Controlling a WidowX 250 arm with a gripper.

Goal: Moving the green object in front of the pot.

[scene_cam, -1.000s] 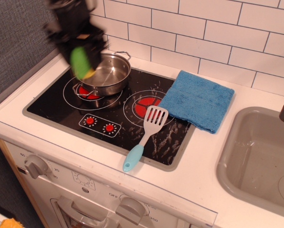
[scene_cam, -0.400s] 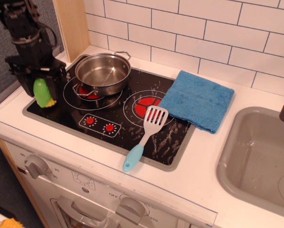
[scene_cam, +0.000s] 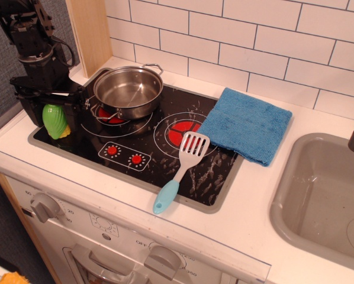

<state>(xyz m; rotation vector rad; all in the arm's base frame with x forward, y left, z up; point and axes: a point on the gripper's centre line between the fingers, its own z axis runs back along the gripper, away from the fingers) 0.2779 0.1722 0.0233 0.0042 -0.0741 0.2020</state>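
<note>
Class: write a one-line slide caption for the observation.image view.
Tool at green corn on the hob's left edge, beside the pot.

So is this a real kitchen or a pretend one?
It looks like a toy play kitchen: a printed stovetop with painted burners, chunky plastic knobs and a grey sink set against white tile.

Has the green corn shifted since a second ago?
Yes. The green corn went from over the pot's left rim down and left to the stovetop's left edge, between the gripper's fingers.
</note>
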